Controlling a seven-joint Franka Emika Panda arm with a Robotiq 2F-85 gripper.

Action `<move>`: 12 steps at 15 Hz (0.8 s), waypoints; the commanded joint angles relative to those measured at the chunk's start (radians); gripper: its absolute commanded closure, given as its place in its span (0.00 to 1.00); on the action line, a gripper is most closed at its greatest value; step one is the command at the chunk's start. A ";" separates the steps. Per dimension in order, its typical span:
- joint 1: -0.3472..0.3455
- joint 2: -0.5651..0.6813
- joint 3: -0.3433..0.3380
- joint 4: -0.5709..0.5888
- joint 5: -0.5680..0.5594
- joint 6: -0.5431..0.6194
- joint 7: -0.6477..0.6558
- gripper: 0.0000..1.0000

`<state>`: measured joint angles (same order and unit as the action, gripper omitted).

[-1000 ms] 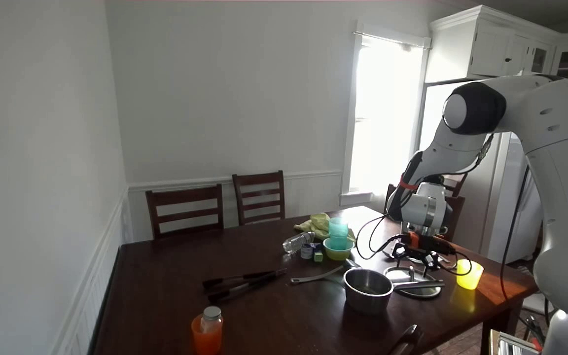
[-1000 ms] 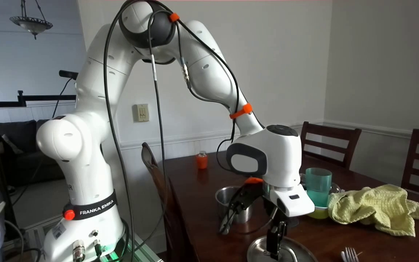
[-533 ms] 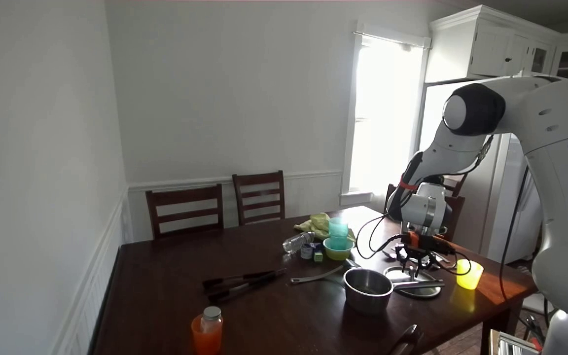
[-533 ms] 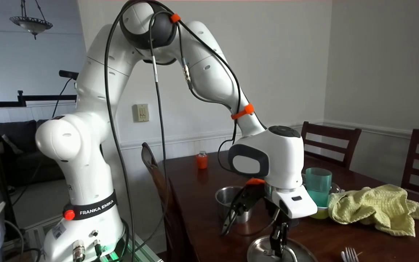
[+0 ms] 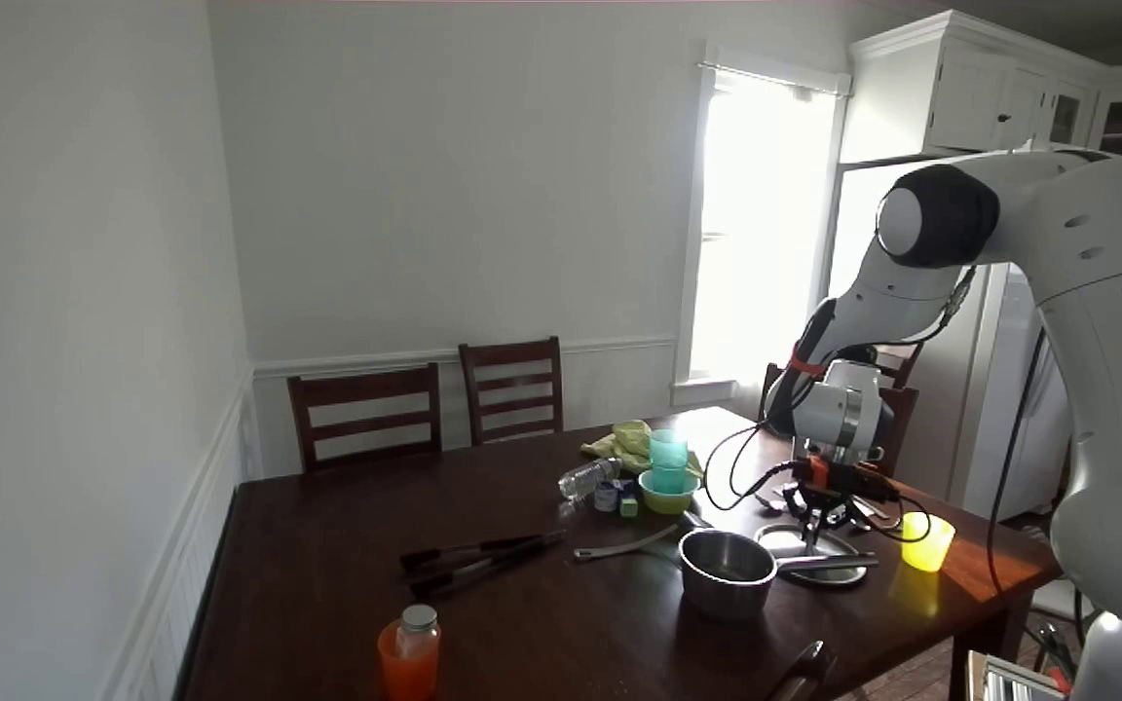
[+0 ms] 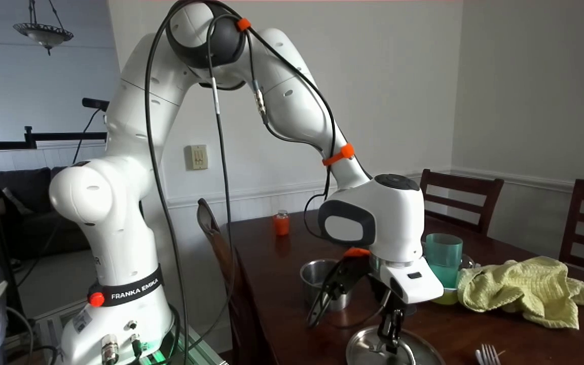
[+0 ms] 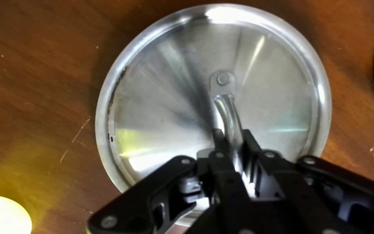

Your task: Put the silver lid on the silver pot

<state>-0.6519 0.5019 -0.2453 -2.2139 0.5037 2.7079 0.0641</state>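
Pincer [image 7: 233, 135] newly grips lid [image 7: 183, 107]; "FRANKA EMIKA" [image 6: 135, 289].

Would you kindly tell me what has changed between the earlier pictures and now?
The gripper, spread open a second ago, has closed on the lid handle. The lid has shifted slightly rightward in an exterior view; whether it has lifted is hard to tell. The pot, yellow cup and towel stayed as they were.
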 commanded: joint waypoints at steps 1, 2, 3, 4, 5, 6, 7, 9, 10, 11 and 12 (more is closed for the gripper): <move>0.005 -0.101 -0.015 -0.040 -0.034 -0.026 -0.014 0.96; 0.015 -0.138 -0.024 -0.059 -0.050 -0.028 -0.018 0.96; 0.028 -0.172 -0.036 -0.071 -0.069 -0.031 -0.017 0.96; 0.038 -0.211 -0.046 -0.085 -0.088 -0.039 -0.020 0.96; 0.054 -0.253 -0.059 -0.102 -0.112 -0.042 -0.019 0.96; 0.066 -0.289 -0.068 -0.111 -0.133 -0.053 -0.017 0.96; 0.084 -0.331 -0.078 -0.120 -0.158 -0.075 -0.010 0.96; 0.118 -0.399 -0.086 -0.137 -0.186 -0.109 -0.006 0.96; 0.138 -0.430 -0.090 -0.143 -0.199 -0.127 0.000 0.96; 0.161 -0.460 -0.091 -0.150 -0.214 -0.151 0.006 0.96; 0.183 -0.483 -0.092 -0.154 -0.225 -0.169 0.015 0.96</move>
<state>-0.5306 0.1282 -0.3154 -2.3159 0.3295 2.5909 0.0562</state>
